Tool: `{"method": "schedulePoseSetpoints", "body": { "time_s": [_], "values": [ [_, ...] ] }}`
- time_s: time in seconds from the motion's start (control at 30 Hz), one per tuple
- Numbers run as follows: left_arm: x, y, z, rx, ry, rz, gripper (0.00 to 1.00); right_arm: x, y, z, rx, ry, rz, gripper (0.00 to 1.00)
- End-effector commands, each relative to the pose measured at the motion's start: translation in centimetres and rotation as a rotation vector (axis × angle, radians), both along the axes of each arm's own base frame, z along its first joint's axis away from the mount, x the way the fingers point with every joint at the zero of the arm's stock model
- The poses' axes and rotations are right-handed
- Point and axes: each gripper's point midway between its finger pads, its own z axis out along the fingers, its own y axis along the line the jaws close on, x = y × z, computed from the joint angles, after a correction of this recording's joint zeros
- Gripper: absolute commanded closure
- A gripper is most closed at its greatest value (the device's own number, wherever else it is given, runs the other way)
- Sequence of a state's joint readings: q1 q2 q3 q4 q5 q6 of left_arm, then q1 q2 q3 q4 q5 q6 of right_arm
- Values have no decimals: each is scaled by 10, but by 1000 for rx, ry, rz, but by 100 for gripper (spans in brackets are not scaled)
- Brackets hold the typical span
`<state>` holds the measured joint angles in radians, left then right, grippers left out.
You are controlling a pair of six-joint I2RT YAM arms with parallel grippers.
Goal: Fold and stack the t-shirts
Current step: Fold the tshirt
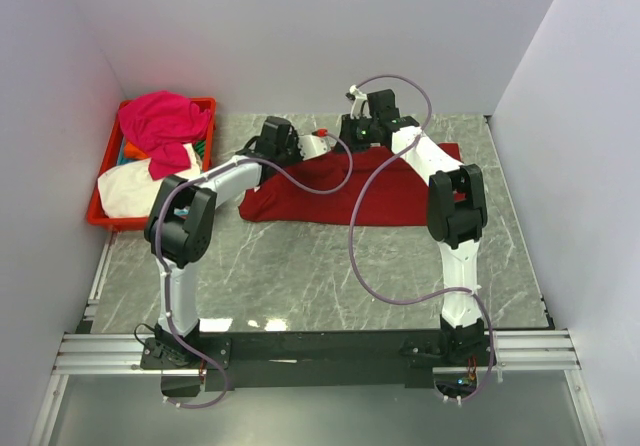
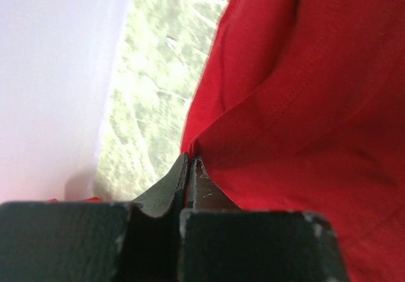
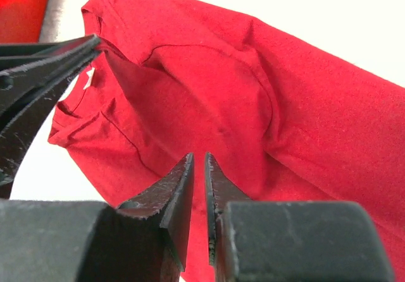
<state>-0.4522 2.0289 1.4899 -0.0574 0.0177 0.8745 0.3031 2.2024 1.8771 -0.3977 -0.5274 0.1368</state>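
Observation:
The large dark red t-shirt [image 1: 385,194] lies spread across the far middle of the table. My left gripper [image 1: 316,147] is at the shirt's far left edge, shut on a fold of the red cloth [image 2: 304,105], which is pinched at the tips [image 2: 190,160]. My right gripper [image 1: 357,129] hovers over the shirt's far edge just right of the left one. Its jaws [image 3: 197,162] are almost shut with a thin gap and nothing between them. The shirt [image 3: 221,92] lies below. The left gripper's fingers [image 3: 44,67] show holding cloth near the collar.
A red crate [image 1: 100,216] stands at the far left with a magenta shirt [image 1: 162,121], a cream-white shirt [image 1: 135,188] and bits of orange and cyan cloth. White walls close in behind and on both sides. The marble table [image 1: 330,276] lies nearer the arm bases.

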Motion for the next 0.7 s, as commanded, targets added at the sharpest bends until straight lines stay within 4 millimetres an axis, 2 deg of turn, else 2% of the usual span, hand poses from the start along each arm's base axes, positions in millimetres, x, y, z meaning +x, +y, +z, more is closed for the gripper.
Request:
{"method": "schedulePoseSetpoints", "body": {
  "time_s": [0.0, 0.07, 0.1, 0.23, 0.27, 0.3, 0.33, 0.37, 0.4, 0.47, 0.5, 0.53, 0.57, 0.6, 0.67],
  "values": [
    [0, -2, 27, -51, -86, -16, 100, 7, 3, 7, 1, -39, 8, 80],
    [-5, 0, 46, -61, -133, -28, 100, 5, 4, 5, 0, -34, 17, 80],
    [-12, 3, 41, -51, -121, -34, 100, 4, 3, 4, 1, -30, 20, 80],
    [-32, 8, 53, -49, -133, -70, 100, -1, 3, 4, -4, -27, 49, 76],
    [-37, 9, 66, -64, -155, -72, 100, -3, 4, 4, -4, -30, 69, 75],
    [-43, 12, 60, -62, -143, -71, 100, -7, 6, 0, -7, -16, 82, 74],
    [-47, 14, 63, -70, -147, -69, 100, -9, 6, -1, -10, -17, 98, 74],
    [-52, 15, 76, -97, -168, -69, 100, -11, 9, -2, -3, -13, 118, 73],
    [-60, 18, 68, -92, -151, -71, 100, -15, 9, -6, -9, 3, 127, 73],
    [-70, 22, 80, -114, -164, -62, 100, -20, 13, -9, -10, 10, 160, 73],
    [-78, 26, 73, -106, -148, -58, 100, -24, 14, -10, -2, 25, 174, 73],
    [-83, 29, 75, -109, -153, -58, 100, -26, 15, -11, -12, 7, 202, 73],
    [-89, 32, 86, -120, -175, -59, 100, -26, 16, -11, -13, 5, 210, 73],
    [-99, 34, 77, -113, -144, -69, 100, -29, 17, -11, -8, 10, 223, 73],
    [-113, 35, 88, -133, -153, -93, 100, -32, 19, -10, -7, 7, 248, 73]
  ]
}}
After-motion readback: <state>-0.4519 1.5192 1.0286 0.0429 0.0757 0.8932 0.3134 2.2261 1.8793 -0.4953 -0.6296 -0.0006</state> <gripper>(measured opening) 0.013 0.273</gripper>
